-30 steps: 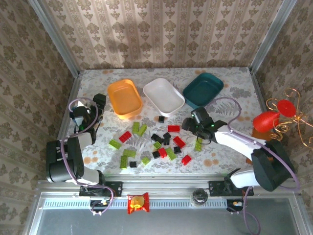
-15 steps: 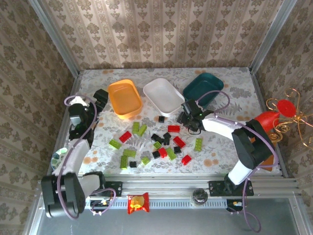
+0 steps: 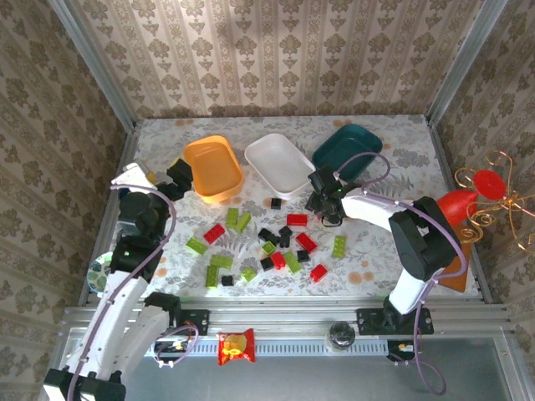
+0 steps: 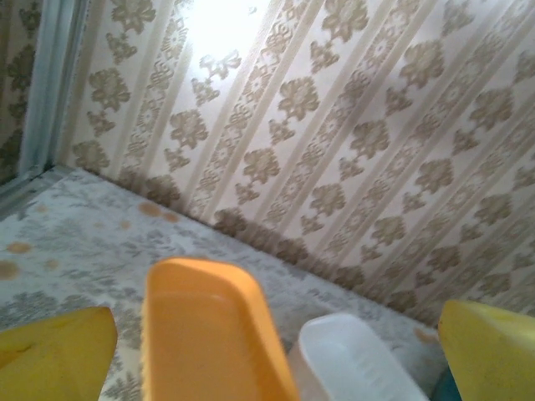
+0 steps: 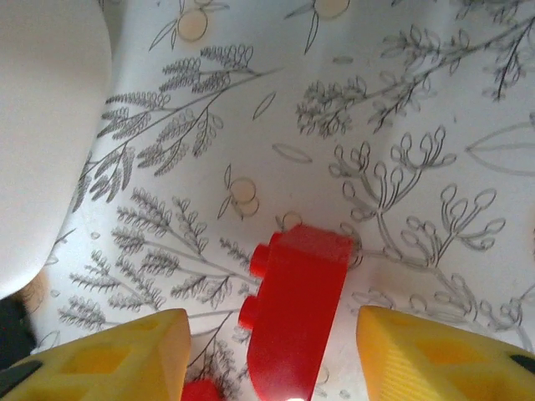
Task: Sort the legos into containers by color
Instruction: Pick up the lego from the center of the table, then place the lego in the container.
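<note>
the right gripper (image 3: 324, 203) hovers just in front of the white tub's (image 3: 280, 163) right end, jaws spread wide and empty, lined up on a red brick (image 5: 294, 305) lying flat just ahead of them, probably to close on it. the left gripper (image 3: 177, 171), also wide and empty, hovers left of the white tub by the orange tub (image 3: 213, 167) — seemingly kept out of the way — while the other legos (image 3: 267, 236) lie scattered in front of the white tub.

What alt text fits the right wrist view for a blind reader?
A red lego lies on the floral tablecloth between the right arm's open yellow fingers, touching neither. The edge of a white tub sits at upper left.
</note>
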Robot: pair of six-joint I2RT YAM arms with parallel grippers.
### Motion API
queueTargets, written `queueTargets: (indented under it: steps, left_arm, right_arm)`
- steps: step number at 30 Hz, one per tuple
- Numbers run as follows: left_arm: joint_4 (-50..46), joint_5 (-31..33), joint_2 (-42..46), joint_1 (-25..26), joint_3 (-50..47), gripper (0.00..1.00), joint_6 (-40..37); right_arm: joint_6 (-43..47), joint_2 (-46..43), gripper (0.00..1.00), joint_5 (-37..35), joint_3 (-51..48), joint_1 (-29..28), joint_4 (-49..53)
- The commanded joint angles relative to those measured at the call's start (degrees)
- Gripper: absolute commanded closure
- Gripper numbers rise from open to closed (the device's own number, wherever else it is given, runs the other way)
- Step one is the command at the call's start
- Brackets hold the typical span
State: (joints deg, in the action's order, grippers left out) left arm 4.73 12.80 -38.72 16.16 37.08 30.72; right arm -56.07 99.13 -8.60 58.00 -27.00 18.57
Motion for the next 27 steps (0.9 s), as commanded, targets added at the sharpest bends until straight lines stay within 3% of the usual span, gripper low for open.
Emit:
queueTargets:
  steps: [1,8,10,14,18,21,24,27]
  left_arm:
    - [-5.0,7.9,-0.3,2.0,2.7,0.0,-5.6]
    - [-10.6,16.6,-0.1,6.5,6.5,0.0,-10.4]
    - [-10.3,13.0,0.8,6.6,7.2,0.0,-11.6]
    - [-2.4,-0.5,4.8,6.7,4.1,0.0,-16.5]
    - [-3.7,2.6,7.0,6.4,4.2,0.0,-11.3]
    - [-9.4,4.8,7.3,5.7,7.0,0.0,-5.9]
    - [-12.0,2.8,7.7,4.2,8.6,0.0,-2.7]
    - [-8.8,-2.8,9.3,2.1,7.3,0.0,-0.6]
  right_arm:
    - [1.0,2.6,0.5,-3.0,2.1,0.6,2.4]
    - [5.5,2.1,0.75,-2.4,2.3,1.0,0.3]
    - [7.1,-0.5,0.8,-1.7,1.2,1.1,-1.5]
    - [9.8,-7.5,0.84,-1.8,0.1,1.8,-3.0]
    - [11.1,-12.3,0.85,-4.3,0.8,4.8,-2.9]
    - [10.9,-11.2,0.86,-3.4,3.7,9.4,-2.1]
    - [11.8,-6.9,0.86,-1.5,8.4,13.2,-2.0]
    - [13.1,-0.7,0.85,0.0,15.1,15.5,-0.4]
